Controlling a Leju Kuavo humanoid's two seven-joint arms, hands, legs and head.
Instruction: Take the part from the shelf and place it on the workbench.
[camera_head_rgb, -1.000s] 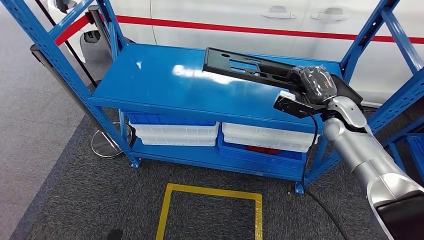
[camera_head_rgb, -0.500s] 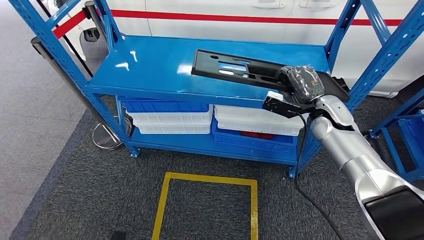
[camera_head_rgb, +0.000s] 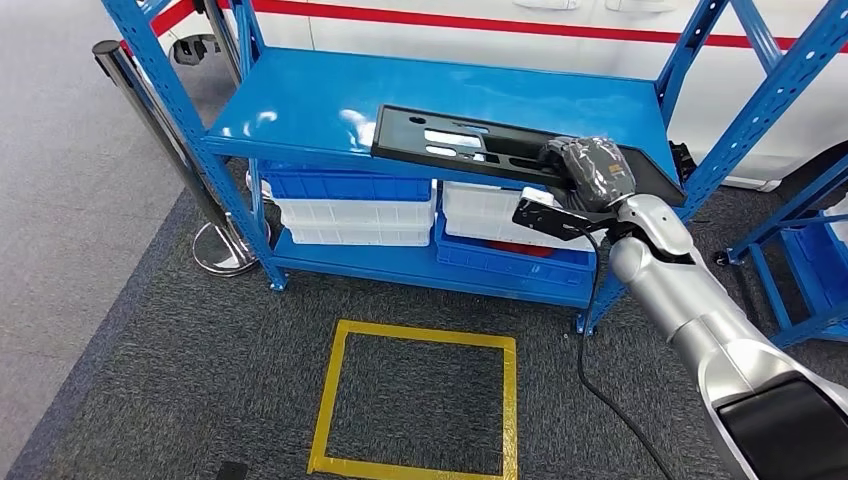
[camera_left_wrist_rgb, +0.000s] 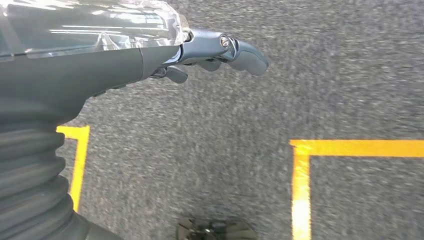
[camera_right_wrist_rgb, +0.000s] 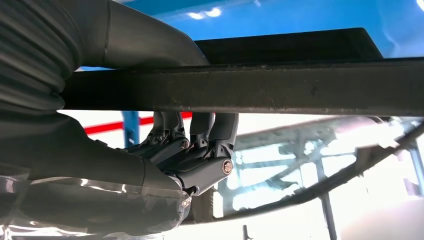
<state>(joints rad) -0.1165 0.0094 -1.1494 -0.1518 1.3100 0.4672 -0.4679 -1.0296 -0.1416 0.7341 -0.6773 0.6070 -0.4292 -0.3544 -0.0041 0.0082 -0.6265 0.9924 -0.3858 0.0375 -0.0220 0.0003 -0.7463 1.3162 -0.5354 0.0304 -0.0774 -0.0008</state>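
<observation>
the right hand (camera_head_rgb: 588, 172) grips the long black part (camera_head_rgb: 480, 145), which hangs over the blue shelf (camera_head_rgb: 310, 105). held off-centre, it could sag, twist loose or clip the shelf post (camera_head_rgb: 745, 115). the left hand (camera_left_wrist_rgb: 200, 50) hangs over the carpet holding nothing, fingers loosely curled.

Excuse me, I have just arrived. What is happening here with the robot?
The right robot hand grips a long black part and holds it above the top of the blue shelf. The left robot hand hangs over the grey carpet, holding nothing. The part has not reached any workbench yet.
</observation>
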